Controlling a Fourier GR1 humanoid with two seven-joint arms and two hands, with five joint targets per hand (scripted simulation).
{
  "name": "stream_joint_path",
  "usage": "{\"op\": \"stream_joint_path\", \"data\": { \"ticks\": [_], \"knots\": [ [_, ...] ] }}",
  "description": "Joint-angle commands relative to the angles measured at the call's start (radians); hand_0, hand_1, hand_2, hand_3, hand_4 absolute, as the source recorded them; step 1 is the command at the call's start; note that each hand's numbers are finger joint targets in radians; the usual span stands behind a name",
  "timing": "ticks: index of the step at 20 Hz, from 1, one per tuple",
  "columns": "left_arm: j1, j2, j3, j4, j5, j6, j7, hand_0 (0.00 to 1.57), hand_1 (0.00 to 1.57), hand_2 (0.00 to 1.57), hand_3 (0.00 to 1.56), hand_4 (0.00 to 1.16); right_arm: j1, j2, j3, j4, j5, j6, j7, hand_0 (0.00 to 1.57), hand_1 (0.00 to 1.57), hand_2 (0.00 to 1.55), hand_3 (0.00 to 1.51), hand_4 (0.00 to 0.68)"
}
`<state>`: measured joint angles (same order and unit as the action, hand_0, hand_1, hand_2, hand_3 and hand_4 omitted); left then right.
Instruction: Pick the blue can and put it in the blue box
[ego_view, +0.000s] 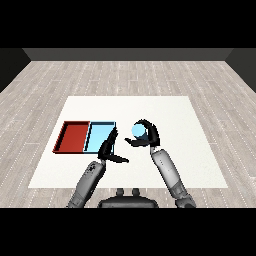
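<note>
1. Blue can (137, 131) held in right hand (148, 134), fingers and thumb curled round it, apparently lifted above white table (165, 112), just right of blue tray (98, 137).
2. Probably held this way for carrying: hand wraps from the far and right sides, leaving the can's left face showing toward the trays.
3. Left hand (108, 150) at near right corner of blue tray, fingers straight and relaxed, thumb sticking out rightward, grasping nothing; likely held ready to take the can from the right hand, though close to the tray's edge.
4. Red tray (73, 137) touching blue tray's left side; the two laid side by side, likely so that colour decides the drop. Nothing seen inside either.
5. Count: one can, two trays (one red, one blue), two hands, one table.
6. Judged stage: pick done, placing not yet done; remaining moves likely a pass to the left hand, then release over blue tray.
</note>
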<state>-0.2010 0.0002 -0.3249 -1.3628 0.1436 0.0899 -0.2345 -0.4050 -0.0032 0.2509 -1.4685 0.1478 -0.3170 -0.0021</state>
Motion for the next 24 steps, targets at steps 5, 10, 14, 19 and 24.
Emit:
{"op": "stream_joint_path", "data": {
  "ticks": [5,10,14,19,24],
  "knots": [
    [-0.044,0.000,-0.072,0.035,0.088,0.073,0.012,0.00,0.00,0.00,0.00,0.00,-0.006,0.003,-0.016,-0.013,-0.005,0.055,-0.012,1.48,1.48,1.47,1.40,0.606],
    [-0.091,0.000,-0.002,0.140,0.108,0.020,-0.009,0.00,0.00,0.00,0.00,0.00,0.016,0.003,0.039,-0.057,-0.043,0.016,-0.006,1.49,1.49,1.46,1.40,0.616],
    [-0.074,0.000,-0.087,0.122,0.136,0.078,-0.025,0.00,0.00,0.00,0.00,0.00,-0.081,0.003,0.182,0.026,-0.045,-0.155,0.029,1.48,1.48,1.46,1.39,0.606],
    [-0.156,0.000,-0.064,0.160,0.137,0.090,-0.010,0.00,0.00,0.00,0.00,0.00,-0.025,0.003,0.113,0.020,-0.027,-0.043,-0.046,1.49,1.49,1.46,1.40,0.608],
    [-0.157,0.000,-0.125,0.200,0.161,0.136,-0.058,0.00,0.00,0.00,0.00,0.00,-0.057,0.003,0.165,0.054,-0.089,-0.094,-0.059,1.46,1.46,1.46,1.41,0.620]
  ]
}}
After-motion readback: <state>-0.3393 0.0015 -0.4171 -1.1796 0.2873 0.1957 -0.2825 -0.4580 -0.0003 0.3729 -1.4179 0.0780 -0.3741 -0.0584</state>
